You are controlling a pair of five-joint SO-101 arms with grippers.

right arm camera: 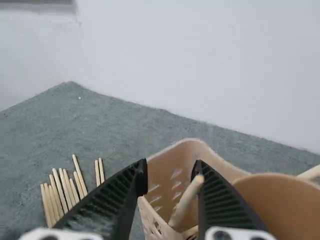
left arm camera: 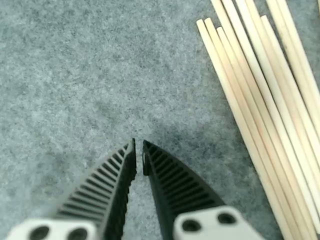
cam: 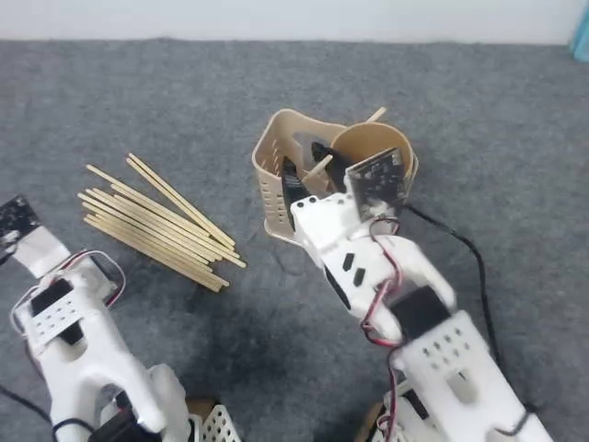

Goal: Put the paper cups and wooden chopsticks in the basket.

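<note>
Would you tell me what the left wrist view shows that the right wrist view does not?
Left wrist view: the left gripper, shut, above carpet. Right wrist view: the right gripper, open over the basket, which holds a paper cup and a chopstick, with a white wall behind. Shared: the loose chopsticks lying on the grey carpet.

Near left: bare carpet (left arm camera: 75, 75) around the left gripper (left arm camera: 139, 147), free passage.
Centre left: chopsticks (cam: 156, 223) lying flat in a loose pile (low, but wide).
Between pile and basket (cam: 276, 175): open strip of carpet.
Basket mouth: crowded by the right gripper (right arm camera: 170, 175), a paper cup (cam: 368, 145) and a leaning chopstick (right arm camera: 186, 202).
Behind basket: open up to the wall (cam: 276, 18).
</note>
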